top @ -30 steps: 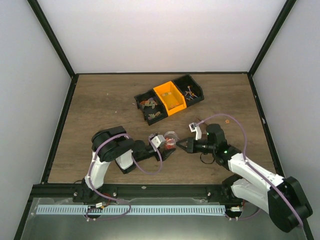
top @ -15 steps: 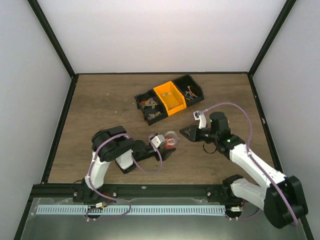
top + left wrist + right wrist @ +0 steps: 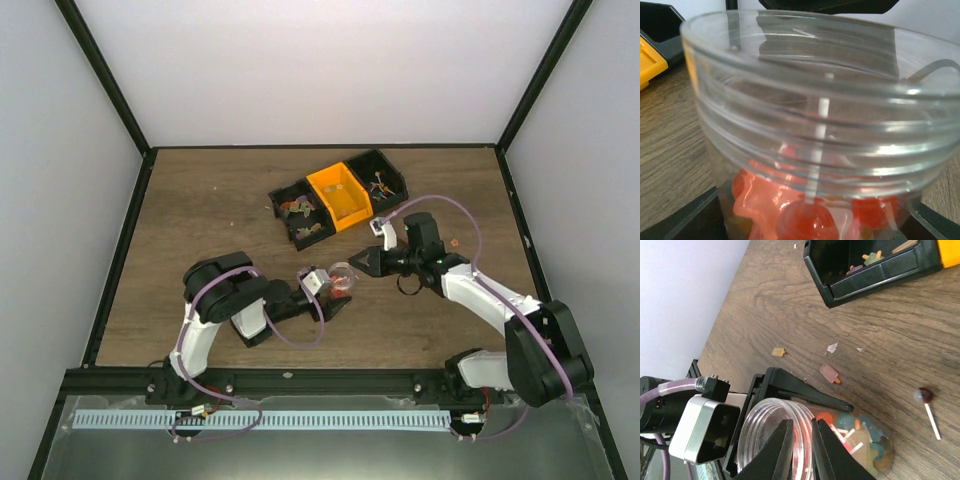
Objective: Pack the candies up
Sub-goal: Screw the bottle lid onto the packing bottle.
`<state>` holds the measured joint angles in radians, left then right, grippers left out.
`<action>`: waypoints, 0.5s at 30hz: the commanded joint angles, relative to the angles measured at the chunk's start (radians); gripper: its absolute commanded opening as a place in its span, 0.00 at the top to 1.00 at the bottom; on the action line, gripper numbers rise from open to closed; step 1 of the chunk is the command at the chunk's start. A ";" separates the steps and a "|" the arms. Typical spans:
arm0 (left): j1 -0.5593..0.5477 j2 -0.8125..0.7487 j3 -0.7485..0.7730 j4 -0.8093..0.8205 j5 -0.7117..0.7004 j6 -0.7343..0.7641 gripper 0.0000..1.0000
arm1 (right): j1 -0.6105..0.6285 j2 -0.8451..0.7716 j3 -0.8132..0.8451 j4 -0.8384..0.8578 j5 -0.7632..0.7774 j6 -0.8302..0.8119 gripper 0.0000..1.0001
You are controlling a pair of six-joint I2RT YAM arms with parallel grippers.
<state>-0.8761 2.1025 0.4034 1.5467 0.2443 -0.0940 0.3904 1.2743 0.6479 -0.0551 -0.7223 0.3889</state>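
Left tool [image 3: 336, 285]: closed around a clear cup [image 3: 805, 115], which is held tilted. Right tool [image 3: 803, 425]: fingers a narrow slit apart at the cup's rim; whether it grips anything cannot be told. Candies [image 3: 800, 220]: most inside the cup; 3 loose on the worktop [image 3: 900, 340] nearby; more in the black bins [image 3: 865, 277].

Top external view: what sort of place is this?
Probably a lab robot cell: white panels in a black frame enclose a wooden table, left arm and right arm bolted at its near edge.
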 commanded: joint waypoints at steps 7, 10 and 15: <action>0.012 0.066 -0.024 0.098 0.013 -0.039 0.26 | 0.026 0.033 0.032 0.076 -0.082 -0.014 0.88; 0.013 0.065 -0.024 0.098 0.016 -0.039 0.26 | 0.041 0.045 0.028 0.083 -0.073 -0.014 0.88; 0.014 0.064 -0.026 0.098 0.016 -0.041 0.26 | 0.058 0.055 0.029 0.082 -0.068 -0.012 0.88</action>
<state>-0.8703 2.1048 0.4057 1.5471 0.2558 -0.0971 0.4324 1.3167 0.6479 0.0196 -0.7887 0.3847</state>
